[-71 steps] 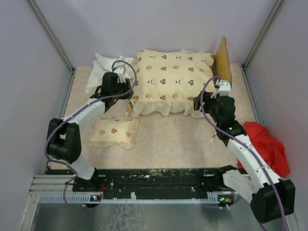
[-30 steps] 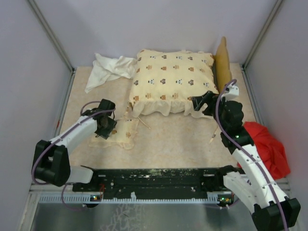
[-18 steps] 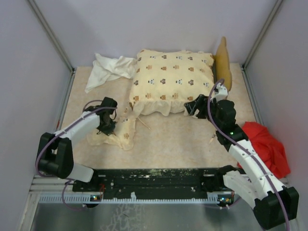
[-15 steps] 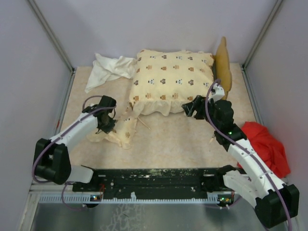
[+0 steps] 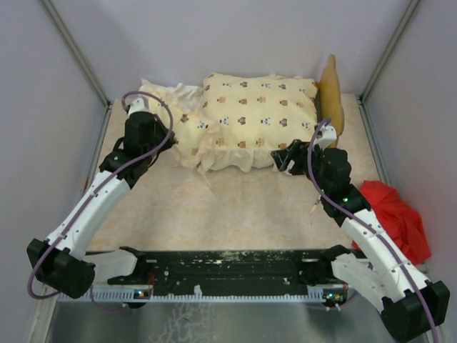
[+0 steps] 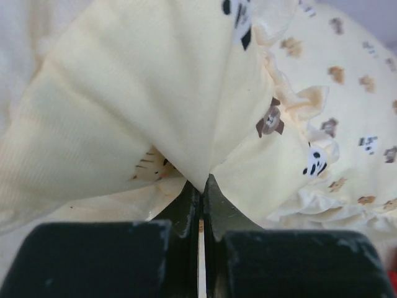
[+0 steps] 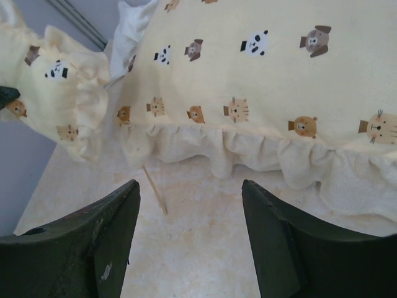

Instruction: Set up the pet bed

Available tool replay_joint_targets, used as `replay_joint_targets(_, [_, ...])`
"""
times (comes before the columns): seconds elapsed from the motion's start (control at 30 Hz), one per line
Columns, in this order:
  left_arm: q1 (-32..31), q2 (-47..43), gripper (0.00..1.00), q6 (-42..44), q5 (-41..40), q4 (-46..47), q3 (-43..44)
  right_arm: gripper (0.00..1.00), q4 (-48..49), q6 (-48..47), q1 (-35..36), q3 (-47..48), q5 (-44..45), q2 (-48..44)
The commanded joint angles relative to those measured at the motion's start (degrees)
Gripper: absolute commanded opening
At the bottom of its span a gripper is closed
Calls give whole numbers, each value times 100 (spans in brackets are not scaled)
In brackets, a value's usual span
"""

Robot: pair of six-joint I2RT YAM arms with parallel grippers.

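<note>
Tabletop (image 5: 243, 207) band between cushion (image 5: 260, 107) frill and arm bases (image 5: 235, 266)

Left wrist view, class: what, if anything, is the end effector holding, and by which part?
The left end effector pinches the small pillow by a fold of its fabric.

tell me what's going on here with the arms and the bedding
The left gripper is shut on the small pillow, holding it up by the left end of the cushion. The right gripper is open and holds nothing, hovering by the cushion's near frill. The cushion lies flat with the headboard standing at its right end. A white cloth lies behind the pillow, and a red cloth lies off to the right.
</note>
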Motion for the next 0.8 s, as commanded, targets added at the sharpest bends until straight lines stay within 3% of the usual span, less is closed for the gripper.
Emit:
replay_joint_targets(0.0, [-103,246,0,1173,467,1265,589,67,102,-159,47,468,131,-90])
replay_joint_targets(0.1, [-101,591,0,1627,1272,1835,850,67,78,-185,46,483,227,-139])
replay_joint_targets(0.3, [-202,1912,0,1836,2566,1844,2396,67,70,-316,46,449,640,-104])
replay_joint_targets(0.47, [-644,2951,1,2128,3042,1883,3518,67,-131,-396,46,603,836,-114])
replay_joint_targets(0.77, [-889,4426,3,1735,3760,2290,4557,67,-183,-416,46,605,966,-142])
